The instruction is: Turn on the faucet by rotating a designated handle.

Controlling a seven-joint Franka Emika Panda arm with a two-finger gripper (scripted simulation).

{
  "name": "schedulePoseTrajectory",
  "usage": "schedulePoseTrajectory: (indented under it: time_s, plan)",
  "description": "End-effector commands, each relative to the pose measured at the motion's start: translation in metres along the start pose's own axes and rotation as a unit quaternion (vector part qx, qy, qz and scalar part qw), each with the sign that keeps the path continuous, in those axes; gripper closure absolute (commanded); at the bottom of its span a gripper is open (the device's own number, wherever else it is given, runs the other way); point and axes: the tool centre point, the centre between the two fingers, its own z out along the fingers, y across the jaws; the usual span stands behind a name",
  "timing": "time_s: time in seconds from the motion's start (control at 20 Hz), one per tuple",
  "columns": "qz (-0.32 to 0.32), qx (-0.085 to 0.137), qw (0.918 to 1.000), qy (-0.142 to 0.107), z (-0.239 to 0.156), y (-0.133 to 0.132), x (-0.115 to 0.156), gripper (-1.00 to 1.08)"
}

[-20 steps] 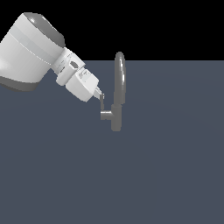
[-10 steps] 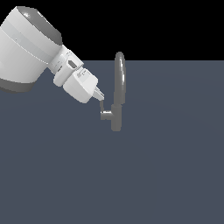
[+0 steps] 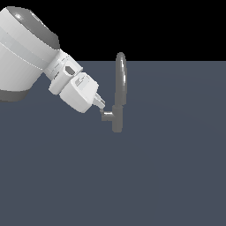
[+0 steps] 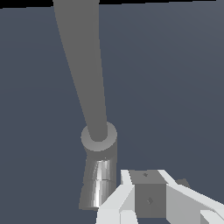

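Observation:
The faucet (image 3: 117, 115) is a small grey tap with a tall narrow arched spout (image 3: 121, 78) on a short cylindrical body. Its handle (image 3: 106, 115) is a short grey stub sticking out of the body toward the exterior view's left. My gripper (image 3: 101, 104) sits just above and left of the handle's end, its fingertips together and touching or nearly touching it. In the wrist view the spout (image 4: 84, 70) rises from the body (image 4: 99, 175). The white fingers (image 4: 146, 197) lie closed beside the body. A small grey bit of the handle (image 4: 183, 182) peeks out behind them.
The faucet stands on a flat blue-grey surface (image 3: 167, 167). My large white arm (image 3: 26, 53) fills the upper part of the exterior view's left.
The arm's bulk has shifted a little to the exterior view's left, and the fingertips have dropped slightly toward the handle's end. The faucet's spout and body look unchanged, but less of its handle shows.

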Motion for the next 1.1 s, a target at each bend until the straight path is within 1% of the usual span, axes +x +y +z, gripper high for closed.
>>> schedulePoseTrajectory:
  time_s: [0.0,0.05,0.1,0.7,0.75,0.8,1.05]
  plan:
    - [-0.005,-0.011,0.9999,0.002,0.008,0.017,-0.006,1.08]
    - [-0.005,-0.011,0.9999,0.002,0.008,0.017,-0.006,1.08]
    - [-0.003,-0.003,1.0000,0.003,0.003,0.010,-0.003,1.08]
    - [-0.005,-0.011,0.9999,0.002,0.041,0.041,-0.039,1.08]
    - [-0.005,-0.011,0.9999,0.002,0.041,0.041,-0.039,1.08]
    - [-0.001,0.000,1.0000,0.004,0.031,0.033,-0.031,1.08]
    - [-0.003,-0.005,1.0000,0.003,0.051,0.030,-0.050,1.08]
